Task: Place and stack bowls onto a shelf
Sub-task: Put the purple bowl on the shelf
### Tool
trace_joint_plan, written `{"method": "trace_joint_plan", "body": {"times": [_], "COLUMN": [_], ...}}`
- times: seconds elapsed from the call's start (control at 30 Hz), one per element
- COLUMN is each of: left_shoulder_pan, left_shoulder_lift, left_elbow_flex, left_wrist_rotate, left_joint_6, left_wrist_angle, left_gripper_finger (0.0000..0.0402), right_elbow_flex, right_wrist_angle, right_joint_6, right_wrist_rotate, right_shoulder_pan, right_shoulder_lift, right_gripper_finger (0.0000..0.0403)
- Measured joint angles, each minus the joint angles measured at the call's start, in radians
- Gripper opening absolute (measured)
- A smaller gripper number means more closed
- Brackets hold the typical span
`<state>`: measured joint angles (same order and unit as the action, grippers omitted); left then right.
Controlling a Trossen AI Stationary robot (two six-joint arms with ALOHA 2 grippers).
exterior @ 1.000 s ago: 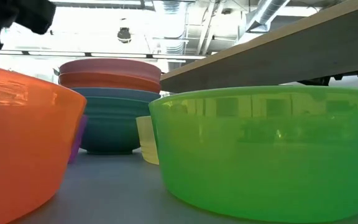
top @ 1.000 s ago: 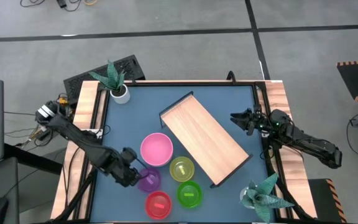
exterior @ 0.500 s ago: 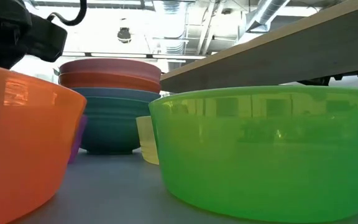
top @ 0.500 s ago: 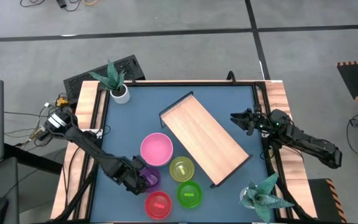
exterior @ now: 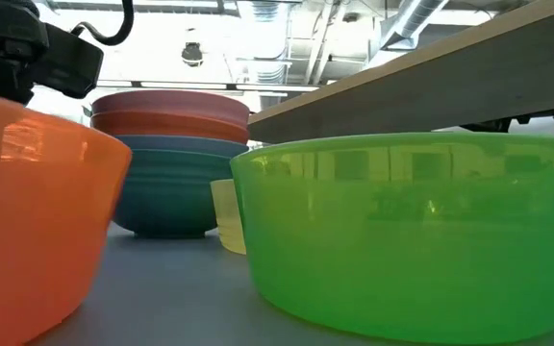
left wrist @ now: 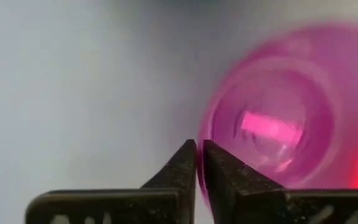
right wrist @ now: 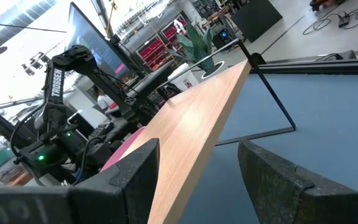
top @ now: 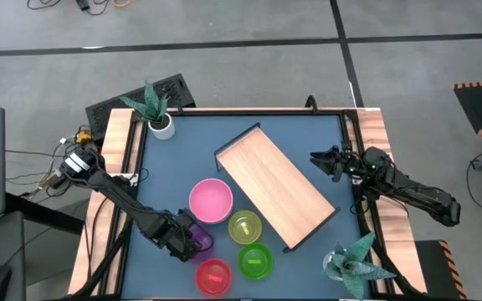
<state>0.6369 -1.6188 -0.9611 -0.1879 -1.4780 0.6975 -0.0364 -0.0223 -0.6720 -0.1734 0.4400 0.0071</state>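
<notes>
Purple bowl (top: pixel 201 241), upright, mouth up, round so no long axis: at table's 7 o'clock, under left gripper (top: pixel 182 239), whose fingers (left wrist: pixel 182 169) are clenched on its rim. Red bowl (top: pixel 213 275) just at 5 o'clock of it. Shelf (top: pixel 274 188) farther at 2 o'clock, long axis 10-to-4. Right gripper (top: pixel 323 160), fingers spread and empty, waits at shelf's far side; left arm nearer

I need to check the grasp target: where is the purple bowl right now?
In the high view the purple bowl sits near the table's front left, beside the pink bowl and red bowl, with the left gripper closed on its rim.
</notes>
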Motion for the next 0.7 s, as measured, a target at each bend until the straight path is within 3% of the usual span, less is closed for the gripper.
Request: {"method": "trace_joint_plan", "body": {"times": [0.4, 0.7], "left_shoulder_pan": [-0.008, -0.008], "left_shoulder_lift": [0.066, 0.354], "left_elbow_flex": [0.0, 0.0], "left_wrist_rotate": [0.088, 0.115], "left_joint_6": [-0.022, -0.192], "left_wrist_angle": [0.079, 0.119], "left_gripper_finger": [0.0, 0.0], "right_elbow_flex": [0.0, 0.0], "right_wrist_angle": [-0.001, -0.004], "right_joint_6": [0.002, 0.002], "right_wrist_rotate": [0.01, 0.042], "right_shoulder_pan": [0.0, 0.0], "right_shoulder_lift": [0.0, 0.0], "right_gripper_finger": [0.0245, 0.0245]}}
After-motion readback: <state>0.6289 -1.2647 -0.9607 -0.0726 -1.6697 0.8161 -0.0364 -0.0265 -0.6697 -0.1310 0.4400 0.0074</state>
